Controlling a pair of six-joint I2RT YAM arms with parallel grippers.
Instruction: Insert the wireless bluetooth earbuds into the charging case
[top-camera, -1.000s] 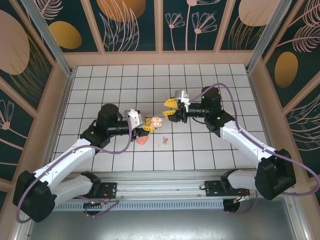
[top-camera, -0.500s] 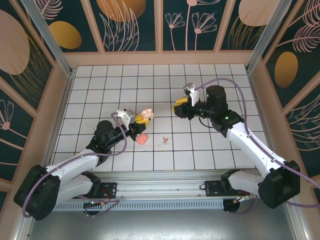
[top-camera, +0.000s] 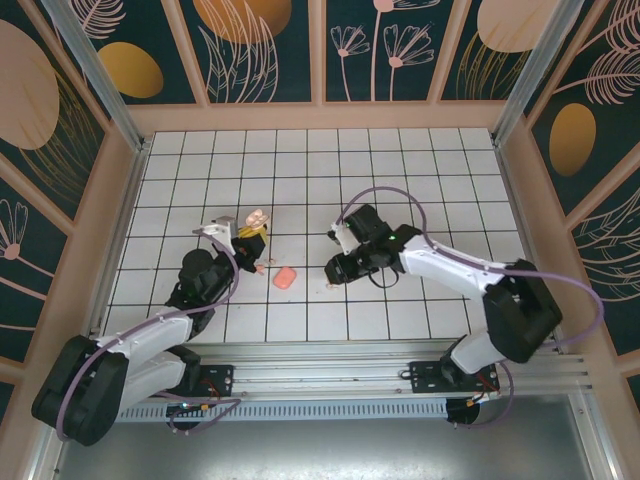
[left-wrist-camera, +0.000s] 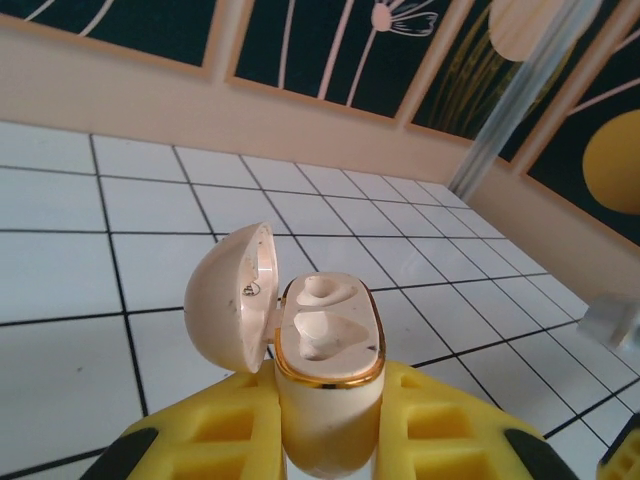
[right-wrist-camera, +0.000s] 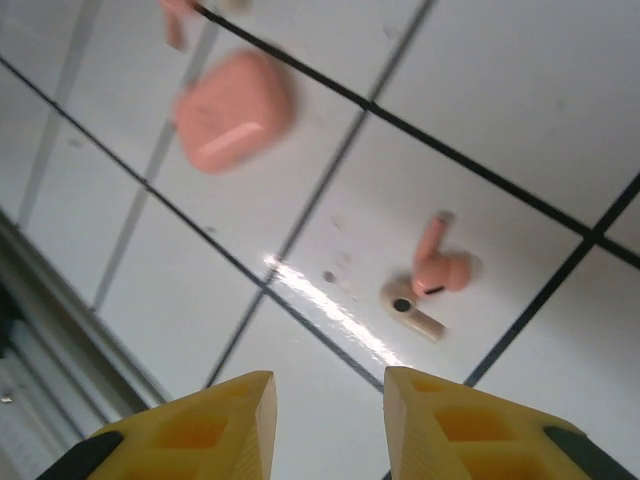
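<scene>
My left gripper (left-wrist-camera: 330, 440) is shut on the cream charging case (left-wrist-camera: 328, 345), yellow fingers on both sides. The case is upright with its lid (left-wrist-camera: 228, 298) swung open to the left; two sockets inside the gold rim are empty. From above, the case (top-camera: 257, 217) is held over the tiles left of centre. The two earbuds lie touching on a white tile, one pink (right-wrist-camera: 438, 268) and one cream (right-wrist-camera: 412, 308). My right gripper (right-wrist-camera: 325, 400) hovers just short of them, open, with nothing between its fingers. In the top view the right gripper (top-camera: 334, 274) points down at the floor.
A salmon-pink rounded block (right-wrist-camera: 235, 122) lies on the tiles beyond the earbuds, between the two grippers (top-camera: 285, 278). The white tiled floor (top-camera: 400, 170) is walled by wooden panels on three sides, and a metal rail (top-camera: 320, 380) runs along the near edge.
The left gripper pulled back to the left with the open case. The right gripper swung down and nearer, over the earbuds, and its jaws narrowed a little.
</scene>
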